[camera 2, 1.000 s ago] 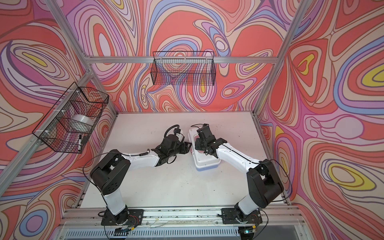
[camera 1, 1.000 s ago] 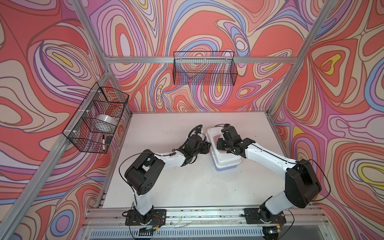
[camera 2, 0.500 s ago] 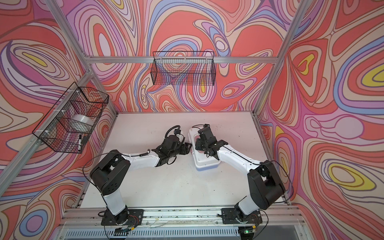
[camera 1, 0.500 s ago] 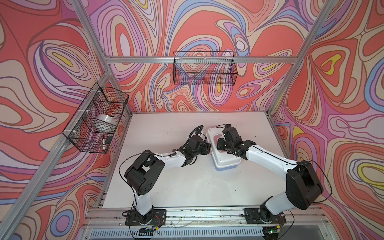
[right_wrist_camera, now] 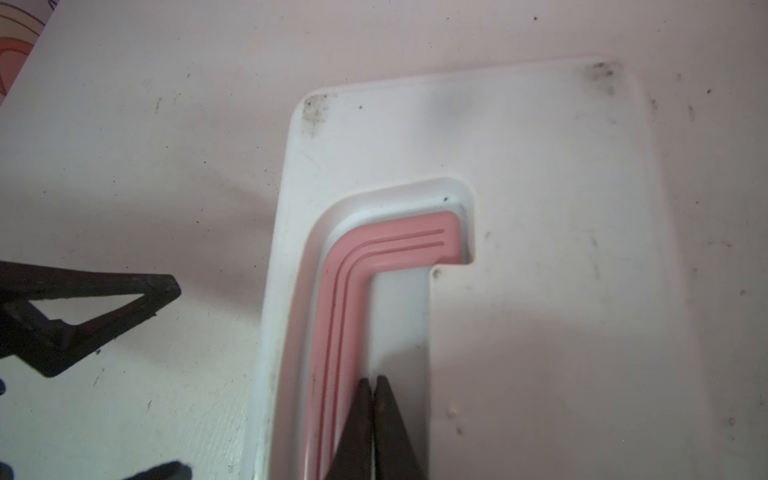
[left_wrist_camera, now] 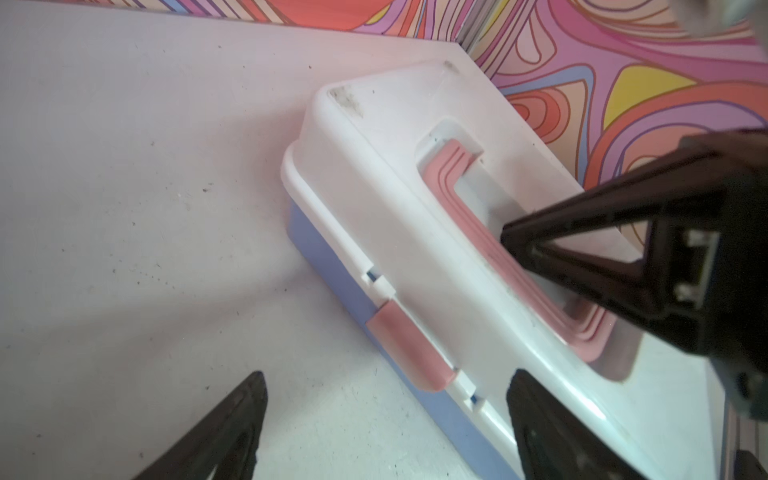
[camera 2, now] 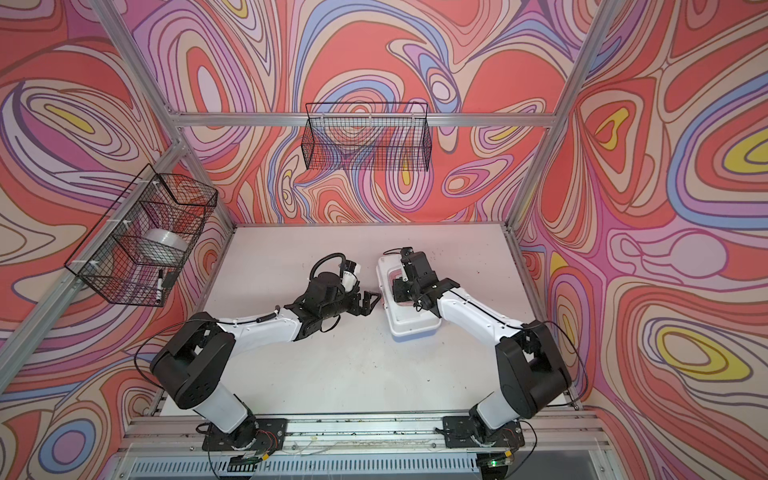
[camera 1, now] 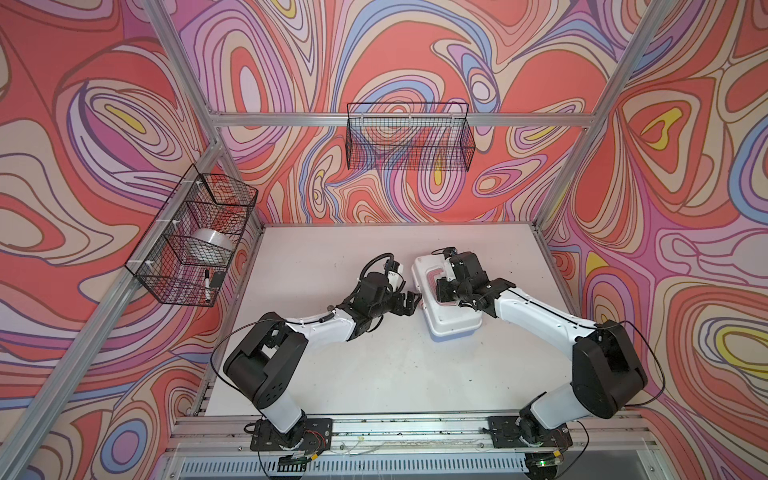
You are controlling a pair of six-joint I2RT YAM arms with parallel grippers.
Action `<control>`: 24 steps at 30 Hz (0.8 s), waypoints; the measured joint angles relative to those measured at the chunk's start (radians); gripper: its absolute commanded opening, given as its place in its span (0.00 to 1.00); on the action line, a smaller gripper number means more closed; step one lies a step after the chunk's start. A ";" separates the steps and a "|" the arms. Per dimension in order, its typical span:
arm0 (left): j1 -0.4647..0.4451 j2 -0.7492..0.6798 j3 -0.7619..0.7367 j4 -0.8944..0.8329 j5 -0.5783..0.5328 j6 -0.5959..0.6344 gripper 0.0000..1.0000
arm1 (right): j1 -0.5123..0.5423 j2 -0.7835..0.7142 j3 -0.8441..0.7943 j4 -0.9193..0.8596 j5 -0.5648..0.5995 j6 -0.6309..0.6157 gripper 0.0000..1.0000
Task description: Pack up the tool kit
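The tool kit (camera 1: 451,320) (camera 2: 411,322) lies shut on the white table, right of middle in both top views: white lid (left_wrist_camera: 386,178) (right_wrist_camera: 540,199), blue base (left_wrist_camera: 328,266). Its pink handle (left_wrist_camera: 465,208) (right_wrist_camera: 345,282) lies flat in the lid's recess. The pink latch (left_wrist_camera: 409,349) sits folded against the left long side. My left gripper (camera 1: 413,301) (camera 2: 372,301) (left_wrist_camera: 386,374) stands open just in front of the latch, holding nothing. My right gripper (camera 1: 441,293) (camera 2: 397,293) (right_wrist_camera: 372,380) is shut and empty, its tips down in the recess beside the handle.
A black wire basket (camera 1: 409,137) hangs on the back wall. Another wire basket (camera 1: 195,237) on the left wall holds a roll of tape and a marker. Aluminium frame posts stand at the table's corners.
My left gripper's jaws have spread wider in front of the latch. The right gripper has stayed shut on the lid, and the box has not moved.
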 measured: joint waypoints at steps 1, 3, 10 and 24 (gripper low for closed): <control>0.000 -0.004 -0.019 0.006 0.002 0.006 0.94 | 0.000 0.006 0.006 0.001 -0.010 -0.013 0.00; 0.000 -0.012 -0.063 0.009 -0.001 0.028 0.94 | -0.001 0.025 0.026 -0.003 -0.043 -0.037 0.00; 0.000 -0.023 -0.151 0.053 -0.006 0.124 0.89 | 0.000 0.062 0.054 0.011 -0.154 -0.109 0.00; 0.000 -0.003 -0.280 0.288 0.014 0.291 0.69 | 0.000 0.091 0.090 -0.038 -0.310 -0.334 0.00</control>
